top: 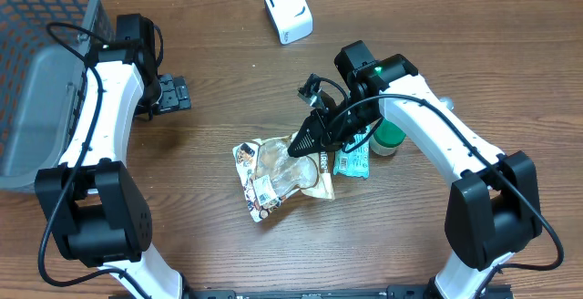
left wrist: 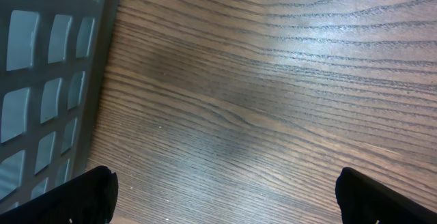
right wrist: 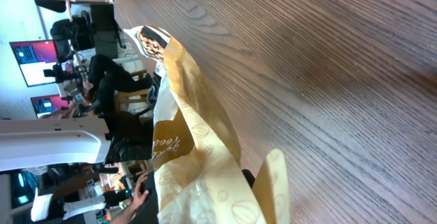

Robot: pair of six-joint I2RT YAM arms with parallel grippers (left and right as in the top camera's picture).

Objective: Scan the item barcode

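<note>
Bare surface (top: 228, 76) is lying open mid-left, between the basket (top: 41, 89) at the left edge and the white scanner (top: 288, 10) up top; lower centre, a bag (top: 273, 176), teal packet (top: 352, 163) and green-capped bottle (top: 390, 138) are crowding together.

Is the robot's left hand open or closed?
Open. The left gripper shows its fingers far apart, with only bare table between them.

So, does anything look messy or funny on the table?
Yes. The snack bag is all crumpled and hangs crooked over the middle of the table. One edge of it is pinched in the right hand. A small teal packet sits right beside it. Nothing looks spilled or torn.
</note>
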